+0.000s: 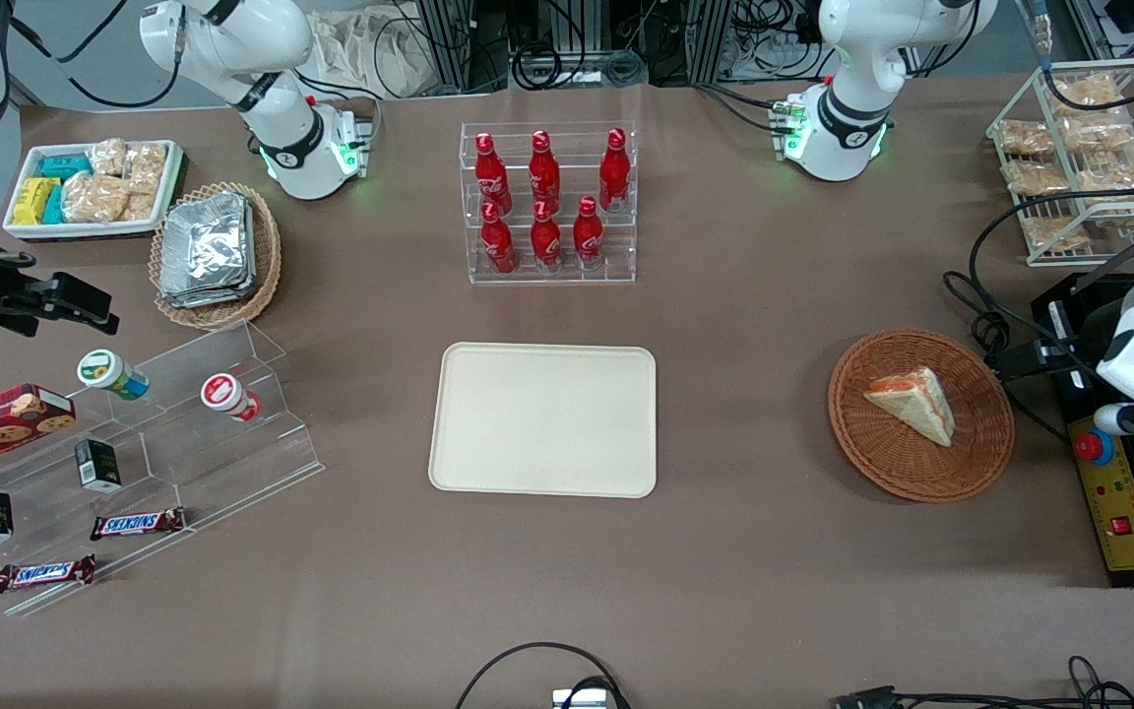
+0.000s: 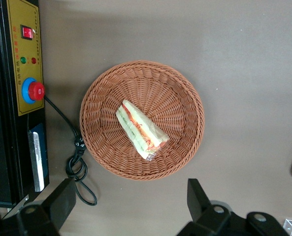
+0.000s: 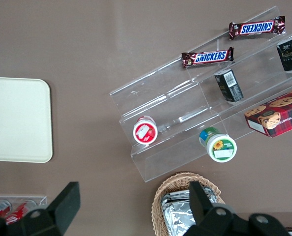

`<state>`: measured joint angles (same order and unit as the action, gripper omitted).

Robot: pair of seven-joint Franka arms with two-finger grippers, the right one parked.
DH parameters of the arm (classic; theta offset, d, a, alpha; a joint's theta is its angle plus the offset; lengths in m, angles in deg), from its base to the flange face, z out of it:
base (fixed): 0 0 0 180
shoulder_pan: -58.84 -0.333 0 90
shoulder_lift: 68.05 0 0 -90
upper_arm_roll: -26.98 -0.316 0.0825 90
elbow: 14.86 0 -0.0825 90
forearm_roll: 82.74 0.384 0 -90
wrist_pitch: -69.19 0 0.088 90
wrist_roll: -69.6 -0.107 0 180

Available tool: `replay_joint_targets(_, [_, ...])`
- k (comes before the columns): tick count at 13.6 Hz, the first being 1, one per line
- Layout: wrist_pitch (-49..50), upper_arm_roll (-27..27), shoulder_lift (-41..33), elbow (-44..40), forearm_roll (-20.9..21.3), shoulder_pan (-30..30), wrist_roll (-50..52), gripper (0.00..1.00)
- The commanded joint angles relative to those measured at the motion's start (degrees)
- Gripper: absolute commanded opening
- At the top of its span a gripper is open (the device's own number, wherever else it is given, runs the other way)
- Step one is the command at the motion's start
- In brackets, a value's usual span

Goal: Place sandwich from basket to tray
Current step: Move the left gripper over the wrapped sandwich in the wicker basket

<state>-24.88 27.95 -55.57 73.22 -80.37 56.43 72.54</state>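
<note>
Sandwich (image 1: 913,402) (image 2: 141,129) lying flat inside the round brown basket (image 1: 976,463) (image 2: 182,93), near its middle, cut edge with orange and green filling visible from the wrist camera. Basket standing on the table toward the working arm's end, well apart from the cream tray (image 1: 543,418), which sits at the table's middle, nearer to the front camera than the rack of red bottles (image 1: 549,202). Left gripper (image 2: 131,199) hanging above the table just beside the basket rim, not touching anything; jaws spread wide, holding nothing. Black control box (image 1: 1123,492) (image 2: 13,98) with red button beside the basket.
</note>
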Motion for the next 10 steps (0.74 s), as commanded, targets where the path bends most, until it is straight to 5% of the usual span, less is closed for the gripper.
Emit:
replay_joint_targets(1, [1.5,-0.1,1.1,-2.0,0.4,0.0,0.8,1.00])
replay_joint_targets(5, [3.4,0.0,4.0,-4.1,0.7,0.7,3.0,1.00])
replay_joint_targets(10, [2.2,0.2,3.4,1.6,-0.5,0.7,40.9,1.00])
